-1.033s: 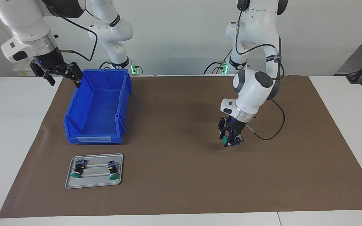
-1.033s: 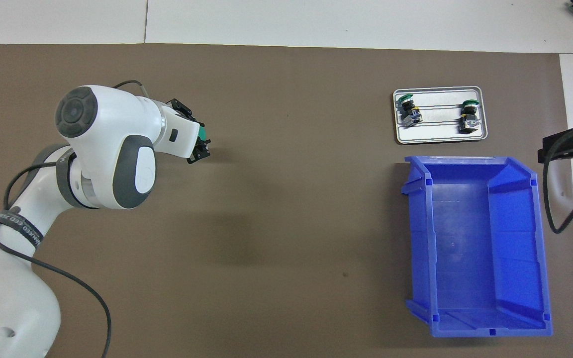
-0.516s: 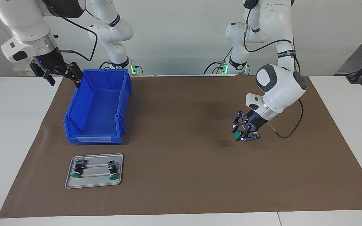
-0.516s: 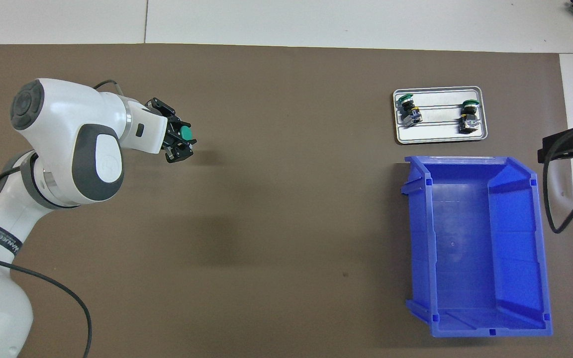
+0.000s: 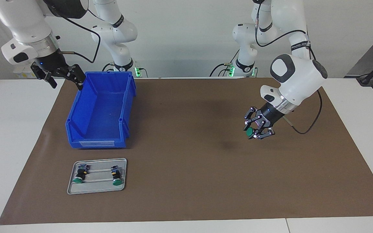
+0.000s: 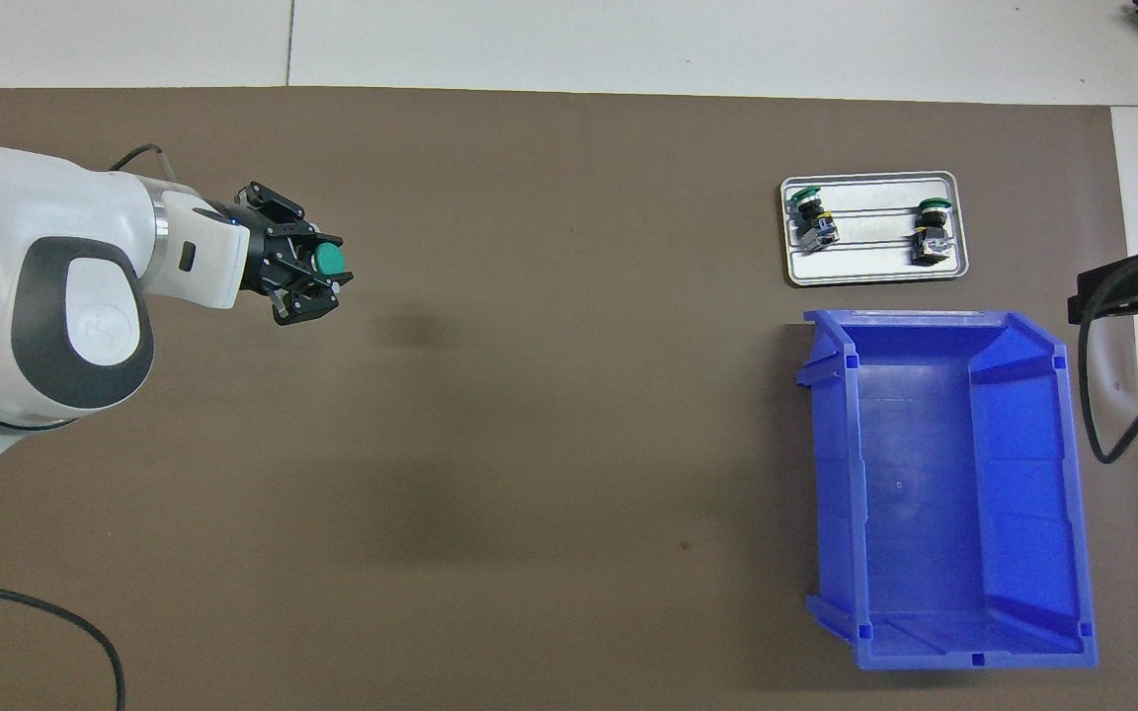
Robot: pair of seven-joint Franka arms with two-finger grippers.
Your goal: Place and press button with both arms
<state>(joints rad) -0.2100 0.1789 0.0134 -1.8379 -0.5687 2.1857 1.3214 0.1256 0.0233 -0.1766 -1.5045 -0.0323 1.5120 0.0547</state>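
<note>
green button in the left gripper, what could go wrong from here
1. The left gripper holds the green-capped push button tilted in mid-air over the brown mat; it might slip or land on its side.
2. The right gripper waits open beside the blue plastic bin, a long reach from any press.

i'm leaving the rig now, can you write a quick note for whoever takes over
Left gripper: shut on a button, up in the air over the brown mat at the left arm's end.
Right gripper: open, empty, waiting beside the blue bin.
Two more buttons lie in the grey tray.
Done: one button picked up.
Left: set it down, then press it.
</note>
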